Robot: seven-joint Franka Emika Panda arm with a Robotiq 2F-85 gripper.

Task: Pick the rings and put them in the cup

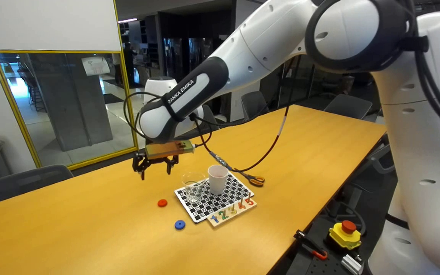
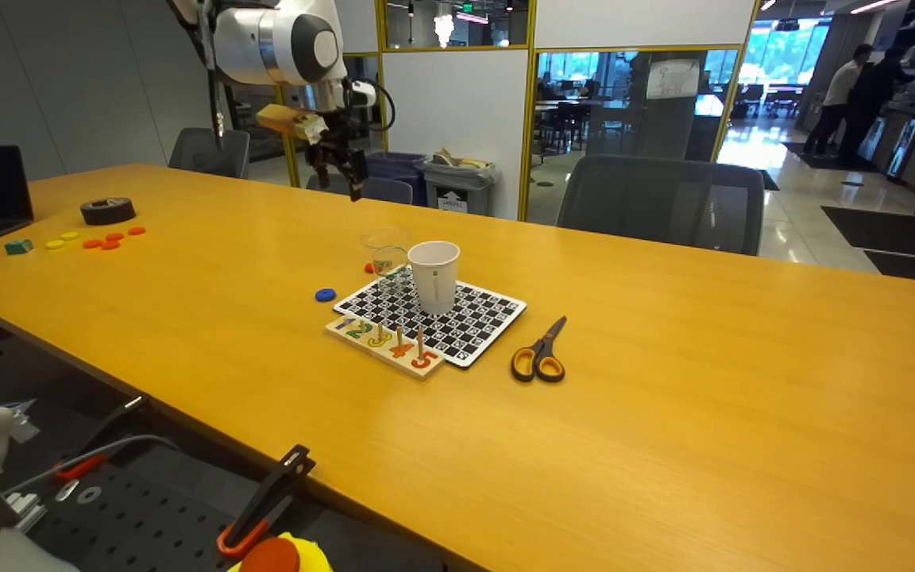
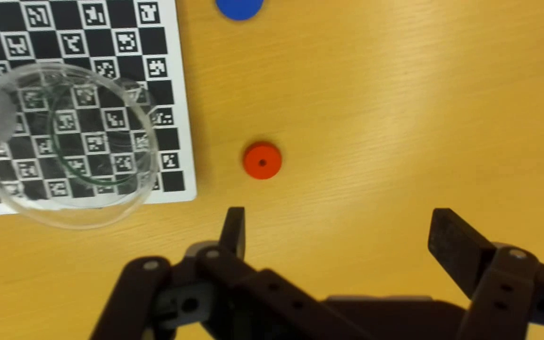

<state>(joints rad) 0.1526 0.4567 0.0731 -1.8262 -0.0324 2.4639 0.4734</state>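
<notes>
Above the wooden table (image 1: 78, 225), the claw (image 1: 155, 174) is hovering, jaws spread wide; a red ring (image 1: 162, 203) is lying lower and nearer.

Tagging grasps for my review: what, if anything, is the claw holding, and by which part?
Nothing is held: the claw stands open and empty above the table.
</notes>
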